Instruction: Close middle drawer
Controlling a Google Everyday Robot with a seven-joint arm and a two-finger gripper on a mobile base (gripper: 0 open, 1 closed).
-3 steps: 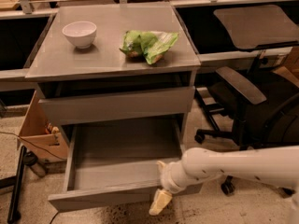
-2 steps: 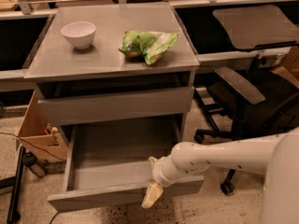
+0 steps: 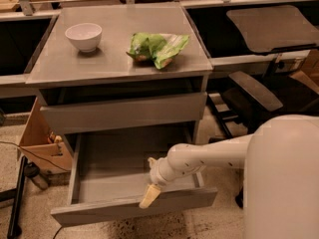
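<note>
The tool (image 3: 149,193), its grip fully open, meets the near front of the wide, shallow matte-grey middle drawer (image 3: 117,183), seemingly to push it shut.

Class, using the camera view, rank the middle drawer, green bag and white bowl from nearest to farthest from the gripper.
1. Middle drawer: the gripper is at its front panel.
2. Green bag: on the cabinet top, right of centre.
3. White bowl: on the cabinet top, far left.

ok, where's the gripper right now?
Camera view, lower centre: the gripper is at the top edge of the front panel of the open middle drawer, near the panel's middle.
</note>
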